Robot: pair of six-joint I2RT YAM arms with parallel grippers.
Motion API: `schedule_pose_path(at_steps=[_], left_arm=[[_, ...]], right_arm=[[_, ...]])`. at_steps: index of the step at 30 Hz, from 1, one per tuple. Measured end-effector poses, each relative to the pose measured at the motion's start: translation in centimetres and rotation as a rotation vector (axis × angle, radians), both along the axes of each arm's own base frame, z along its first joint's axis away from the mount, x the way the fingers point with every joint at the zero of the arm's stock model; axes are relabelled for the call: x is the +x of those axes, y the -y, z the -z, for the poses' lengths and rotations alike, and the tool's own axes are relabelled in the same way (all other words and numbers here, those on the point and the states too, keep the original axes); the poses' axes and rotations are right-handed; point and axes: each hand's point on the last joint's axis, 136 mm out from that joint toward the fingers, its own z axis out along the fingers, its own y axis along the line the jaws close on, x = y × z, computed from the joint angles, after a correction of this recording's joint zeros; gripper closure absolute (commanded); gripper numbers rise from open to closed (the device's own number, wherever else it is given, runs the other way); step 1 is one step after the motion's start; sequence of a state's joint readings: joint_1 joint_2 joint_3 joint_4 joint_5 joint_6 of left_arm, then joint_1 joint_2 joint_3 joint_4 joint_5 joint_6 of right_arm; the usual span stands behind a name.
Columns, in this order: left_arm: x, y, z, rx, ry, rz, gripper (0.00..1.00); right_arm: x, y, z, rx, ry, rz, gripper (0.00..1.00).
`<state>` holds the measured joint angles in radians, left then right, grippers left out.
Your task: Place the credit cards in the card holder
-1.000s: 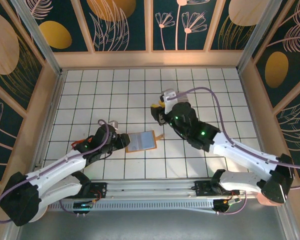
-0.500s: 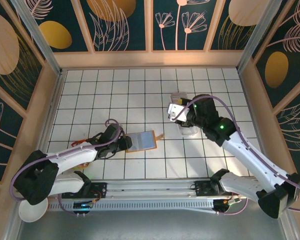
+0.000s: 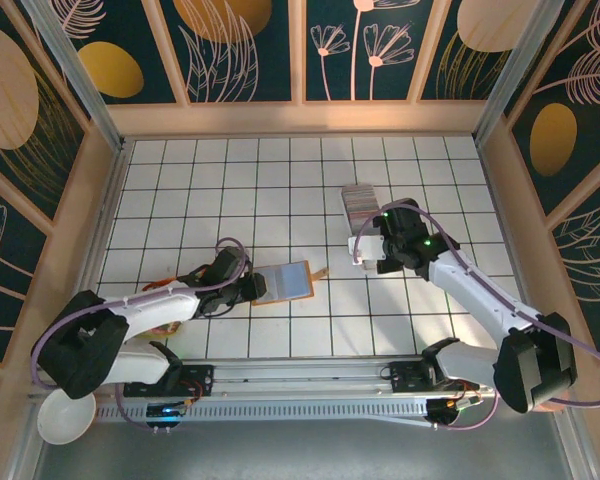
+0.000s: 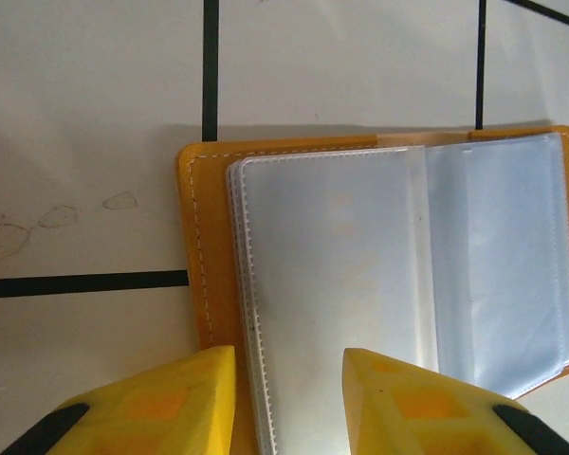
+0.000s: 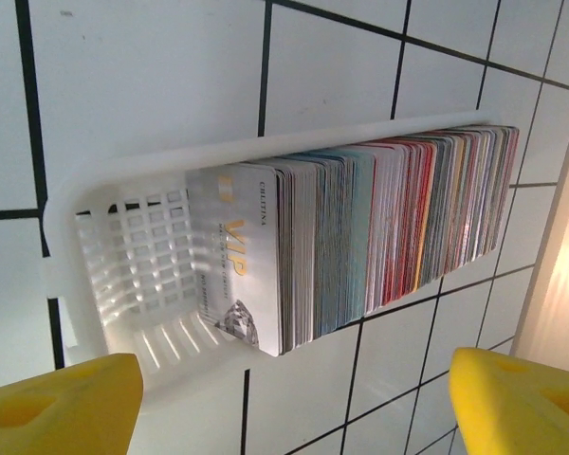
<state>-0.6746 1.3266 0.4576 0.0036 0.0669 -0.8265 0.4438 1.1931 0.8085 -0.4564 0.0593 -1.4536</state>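
The left gripper sits at the left edge of the tan leather folding card holder, its yellow fingers a little apart. I cannot tell if they nip it or just press on it. The card holder lies open on the white tiled bench, with its clear pockets facing up. Well to its right, the right gripper is spread wide over a row of thin plastic credit cards standing in a long white plastic tray. I think the step now is picking a card. Next it must go down and pinch just one.
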Motion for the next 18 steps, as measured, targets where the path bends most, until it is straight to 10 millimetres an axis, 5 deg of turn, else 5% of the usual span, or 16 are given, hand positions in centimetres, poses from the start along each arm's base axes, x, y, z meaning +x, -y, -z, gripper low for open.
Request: schedule_pose_path(at_steps=[9,18], left_arm=[[0.5,1.0,0.0,-0.018,0.004,0.031,0.67],[0.7,1.3,-0.4,-0.021,0.015,0.047,0.6]], right_arm=[[0.9,0.5,2.5,-0.09,-0.038,-0.039,0.16],[2.7,-0.4,2.8,-0.086,-0.005,-0.064,0.17]])
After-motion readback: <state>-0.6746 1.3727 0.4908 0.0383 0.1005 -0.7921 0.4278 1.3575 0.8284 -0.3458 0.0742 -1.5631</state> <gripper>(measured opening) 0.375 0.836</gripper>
